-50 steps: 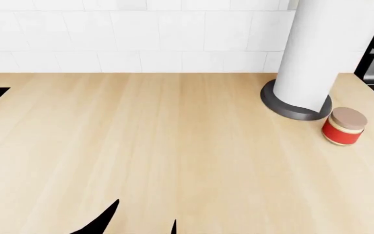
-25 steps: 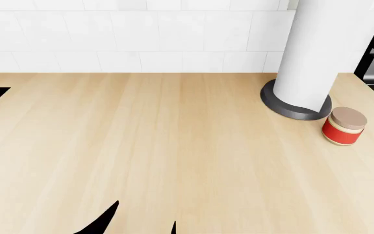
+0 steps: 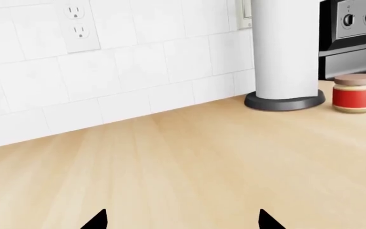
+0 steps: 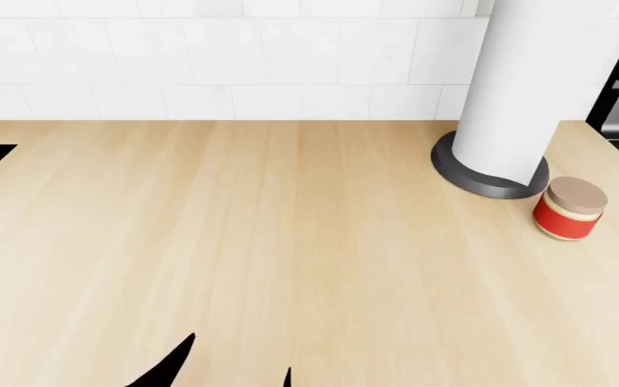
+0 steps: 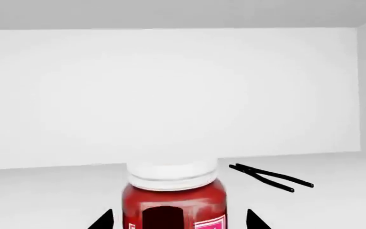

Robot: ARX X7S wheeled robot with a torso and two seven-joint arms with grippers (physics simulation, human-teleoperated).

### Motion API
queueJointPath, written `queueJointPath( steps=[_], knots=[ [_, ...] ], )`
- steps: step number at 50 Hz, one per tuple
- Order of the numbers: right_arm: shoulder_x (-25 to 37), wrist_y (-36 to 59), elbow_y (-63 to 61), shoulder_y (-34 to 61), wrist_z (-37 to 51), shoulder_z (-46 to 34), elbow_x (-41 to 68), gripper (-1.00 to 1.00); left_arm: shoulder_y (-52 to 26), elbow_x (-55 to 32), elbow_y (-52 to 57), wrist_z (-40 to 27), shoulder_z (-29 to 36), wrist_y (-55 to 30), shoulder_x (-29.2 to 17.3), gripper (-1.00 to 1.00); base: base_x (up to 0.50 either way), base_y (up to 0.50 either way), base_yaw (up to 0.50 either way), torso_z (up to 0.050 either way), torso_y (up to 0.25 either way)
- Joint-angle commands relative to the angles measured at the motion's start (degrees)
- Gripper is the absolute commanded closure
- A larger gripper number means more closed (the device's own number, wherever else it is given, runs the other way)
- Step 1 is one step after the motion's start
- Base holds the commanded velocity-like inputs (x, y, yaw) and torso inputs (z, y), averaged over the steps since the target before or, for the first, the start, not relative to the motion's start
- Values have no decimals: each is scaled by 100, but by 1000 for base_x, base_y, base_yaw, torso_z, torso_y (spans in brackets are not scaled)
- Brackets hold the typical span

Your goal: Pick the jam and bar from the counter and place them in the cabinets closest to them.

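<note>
The jam (image 5: 173,193), a dark-red jar with a white lid and pink label, stands upright on the white floor of a cabinet (image 5: 170,95). My right gripper (image 5: 177,222) is open, with its fingertips on either side of the jar and a small gap at each side. My left gripper (image 3: 179,222) is open and empty, low over the beige counter (image 3: 189,157); its dark tips also show at the bottom of the head view (image 4: 234,375). The bar is out of view. The right gripper does not show in the head view.
A squat jar with a tan lid and red band (image 4: 570,209) stands beside a white roll on a dark round base (image 4: 489,179) at the counter's back right. A black oven (image 3: 354,28) lies beyond. A thin black two-pronged object (image 5: 270,177) lies in the cabinet.
</note>
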Motion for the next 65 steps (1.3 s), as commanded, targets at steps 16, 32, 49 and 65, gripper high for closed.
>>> queueJointPath(
  steps=[16,32,49,65],
  knots=[
    [378,296,-1629,-149,1240,-270,1281,-100,51,283,114,-133,250,57,-60,-100,0,0,0,0,0],
    [831,186,-2803,-131,2074,-4,1332,-100,27,381,188,-210,405,-49,-20,-100,0,0,0,0,0],
    [1230,80,-3635,-365,2436,237,1585,-100,-582,176,228,-664,1010,-130,27,-100,0,0,0,0,0],
    [1408,-214,-4209,-1005,2530,282,1736,-100,-925,103,168,-918,1437,-20,38,-100,0,0,0,0,0]
  ],
)
